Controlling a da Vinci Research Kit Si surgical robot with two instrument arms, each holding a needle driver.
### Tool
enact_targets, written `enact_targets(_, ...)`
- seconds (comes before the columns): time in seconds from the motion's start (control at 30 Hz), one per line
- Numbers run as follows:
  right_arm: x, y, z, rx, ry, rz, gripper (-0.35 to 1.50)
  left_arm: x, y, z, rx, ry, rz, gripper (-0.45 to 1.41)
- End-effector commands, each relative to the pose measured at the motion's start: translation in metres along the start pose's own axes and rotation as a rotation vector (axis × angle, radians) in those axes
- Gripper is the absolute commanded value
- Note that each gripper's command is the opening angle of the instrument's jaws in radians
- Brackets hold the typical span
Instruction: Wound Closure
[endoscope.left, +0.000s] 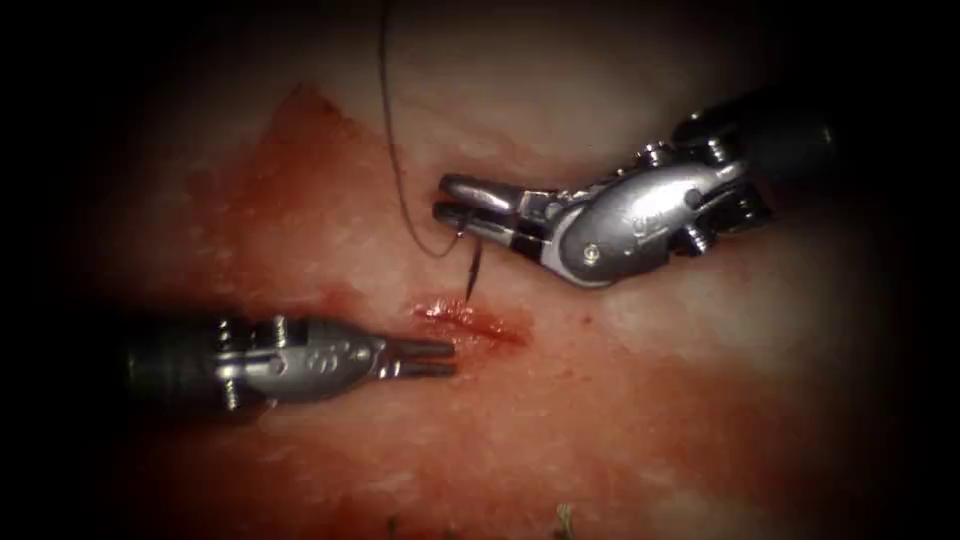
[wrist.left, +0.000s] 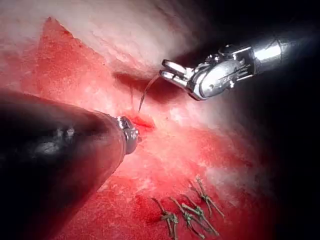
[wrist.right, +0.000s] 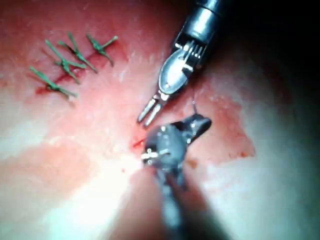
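Surgical training bench: cut (endoscope.left: 470, 318) in pork tissue (endoscope.left: 620, 400), red fluid (endoscope.left: 300, 190), green stitch knots (wrist.left: 187, 215), metal tool (endoscope.left: 600, 215) holding needle (endoscope.left: 473, 272).

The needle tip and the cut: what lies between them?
In the endoscope view, the right tool holds the needle near its rear end, tip down, clear of the tissue. Only bare tissue separates the tip from the cut.

1. The cut (endoscope.left: 470, 318) lies in the tissue (endoscope.left: 650, 400), mid-scene.
2. The left tool (endoscope.left: 425, 358) sits at the cut's 8 o'clock, holding nothing.
3. The right tool (endoscope.left: 462, 200) at 12 o'clock grips the needle (endoscope.left: 473, 270), tip just above the cut.
4. The thread (endoscope.left: 392, 150) runs toward 12 o'clock.
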Motion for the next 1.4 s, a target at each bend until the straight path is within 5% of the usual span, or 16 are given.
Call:
enact_targets(0.03, -0.0005, -0.0008, 0.0003, 0.001, 0.001, -0.005, -0.35, -0.0003, 0.0002, 0.0008, -0.003, 0.002, -0.002, -0.21)
enact_targets(0.6, -0.0017, -0.0017, 0.0003, 0.016, -0.002, -0.145, -0.35, -0.0013, 0.0003, 0.0014, -0.025, 0.003, -0.015, -0.2)
enact_targets(0.97, -0.0039, -0.0056, -0.0003, 0.065, 0.008, -0.275, -0.35, -0.0014, 0.0001, 0.0011, -0.029, 0.004, -0.014, -0.13)
enact_targets(1.4, -0.0032, -0.0093, -0.0011, 0.109, 0.057, -0.317, -0.35, -0.0017, -0.0002, 0.0005, -0.036, 0.005, -0.016, -0.1)
